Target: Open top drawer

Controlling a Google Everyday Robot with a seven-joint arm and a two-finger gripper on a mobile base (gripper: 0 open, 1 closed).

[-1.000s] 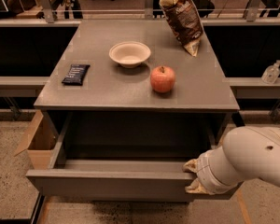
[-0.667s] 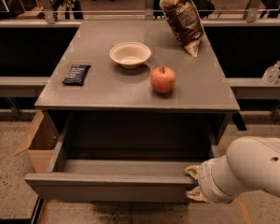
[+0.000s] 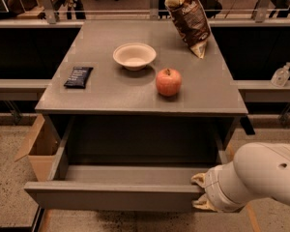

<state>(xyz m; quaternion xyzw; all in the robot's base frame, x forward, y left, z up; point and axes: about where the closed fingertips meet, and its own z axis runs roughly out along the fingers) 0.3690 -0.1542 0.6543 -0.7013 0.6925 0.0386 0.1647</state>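
The top drawer (image 3: 111, 195) is a wide matte grey drawer with a plain flat front. It stands pulled far out from under the grey counter (image 3: 135, 88), and its grey box interior shows. My gripper (image 3: 199, 192) is at the right end of the drawer front, at its top edge. The white arm (image 3: 261, 180) comes in from the lower right and covers most of the gripper.
On the counter top are a white bowl (image 3: 134, 56), a red apple (image 3: 168, 81), a dark snack bar (image 3: 79, 76) and a brown chip bag (image 3: 188, 18). A cardboard box (image 3: 37, 146) stands on the floor at the left. A sanitizer bottle (image 3: 282, 75) sits on a shelf at the right.
The drawer has slid further out toward the camera. My gripper and arm have moved back with its right end.
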